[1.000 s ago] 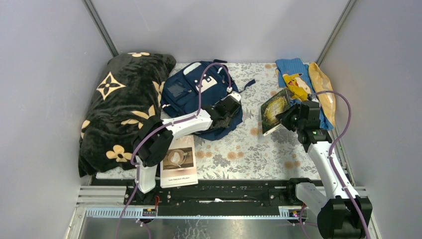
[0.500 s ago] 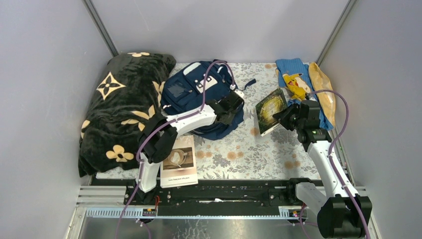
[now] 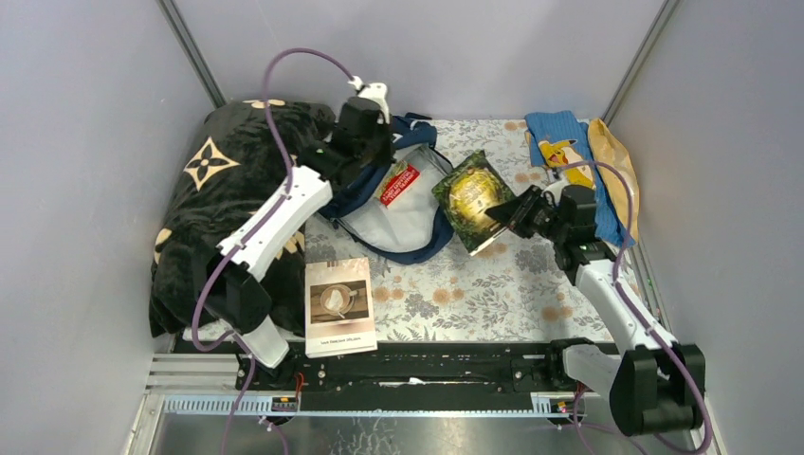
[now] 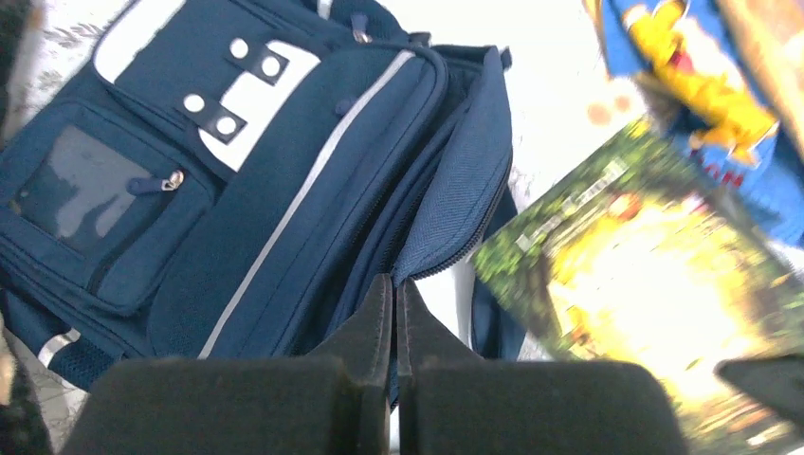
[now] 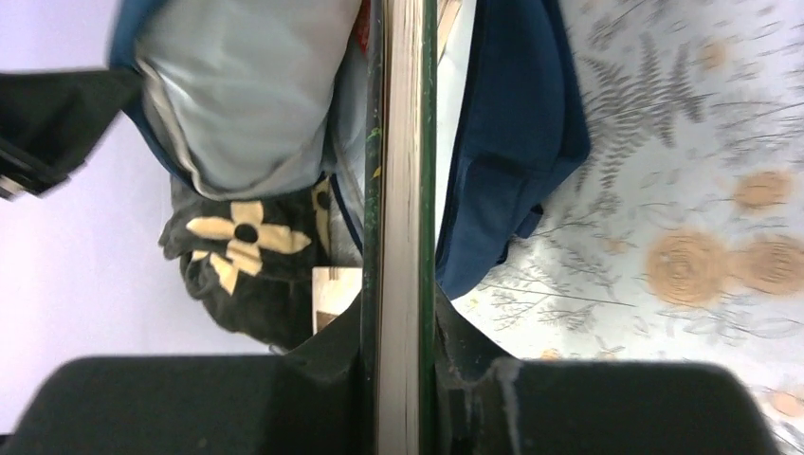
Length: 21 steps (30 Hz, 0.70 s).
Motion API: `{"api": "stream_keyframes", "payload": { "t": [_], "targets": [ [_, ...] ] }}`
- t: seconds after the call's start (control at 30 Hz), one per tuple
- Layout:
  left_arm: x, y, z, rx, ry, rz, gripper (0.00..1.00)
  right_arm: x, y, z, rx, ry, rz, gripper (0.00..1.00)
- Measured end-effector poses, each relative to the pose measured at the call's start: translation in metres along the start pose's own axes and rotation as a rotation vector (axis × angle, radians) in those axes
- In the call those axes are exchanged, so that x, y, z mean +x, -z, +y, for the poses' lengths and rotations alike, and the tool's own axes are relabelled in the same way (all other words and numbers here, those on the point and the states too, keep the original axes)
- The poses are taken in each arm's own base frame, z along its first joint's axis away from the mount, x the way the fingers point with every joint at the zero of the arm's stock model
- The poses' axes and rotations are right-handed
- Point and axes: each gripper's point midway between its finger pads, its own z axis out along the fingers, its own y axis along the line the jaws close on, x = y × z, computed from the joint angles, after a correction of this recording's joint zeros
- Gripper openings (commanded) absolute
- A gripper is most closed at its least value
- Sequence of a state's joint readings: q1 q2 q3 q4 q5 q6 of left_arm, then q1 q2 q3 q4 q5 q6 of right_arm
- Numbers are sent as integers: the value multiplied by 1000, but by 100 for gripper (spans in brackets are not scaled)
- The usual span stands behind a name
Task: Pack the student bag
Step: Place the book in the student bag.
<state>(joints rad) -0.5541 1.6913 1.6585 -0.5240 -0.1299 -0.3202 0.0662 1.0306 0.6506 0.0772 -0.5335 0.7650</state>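
The student bag (image 3: 406,216), navy with white stripes, lies at the back centre of the flowered table cover. Its main compartment is pulled open, showing grey lining and a red-labelled item (image 3: 399,183) inside. My left gripper (image 3: 370,140) is raised over the bag's far left. It is shut on the zip edge of the flap (image 4: 455,190) and holds it up; the jaws (image 4: 395,289) meet on the fabric. My right gripper (image 3: 520,210) is shut on a green book (image 3: 472,197) that hangs tilted just right of the opening. In the right wrist view the book (image 5: 399,142) runs edge-on towards the lining (image 5: 246,85).
A black blanket with tan flowers (image 3: 228,209) fills the left side. A tan-covered book (image 3: 339,305) lies flat near the front edge. A blue cloth with a yellow figure (image 3: 561,147) and a yellow-brown packet (image 3: 614,166) lie at the back right. Grey walls close in three sides.
My left gripper shut on the bag's flap and lifted it up and back, opening the bag. My right gripper carried the green book left towards the opening.
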Motion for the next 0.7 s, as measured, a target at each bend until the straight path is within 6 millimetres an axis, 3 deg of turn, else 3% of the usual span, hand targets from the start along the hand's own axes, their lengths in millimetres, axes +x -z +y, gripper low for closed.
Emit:
{"api": "stream_keyframes", "payload": {
  "t": [0.13,0.4,0.5,0.7],
  "targets": [
    [-28,11,18,20,85,-69,0,29,-25,11,-47,-30,106,0],
    [-10,2,12,113,165,-10,0,88,-78,13,-51,-82,290,0],
    [-8,2,8,138,181,-4,0,92,-108,13,-42,-113,310,0],
    [-10,7,2,176,202,-7,0,74,-163,22,-85,-174,262,0]
  ]
}}
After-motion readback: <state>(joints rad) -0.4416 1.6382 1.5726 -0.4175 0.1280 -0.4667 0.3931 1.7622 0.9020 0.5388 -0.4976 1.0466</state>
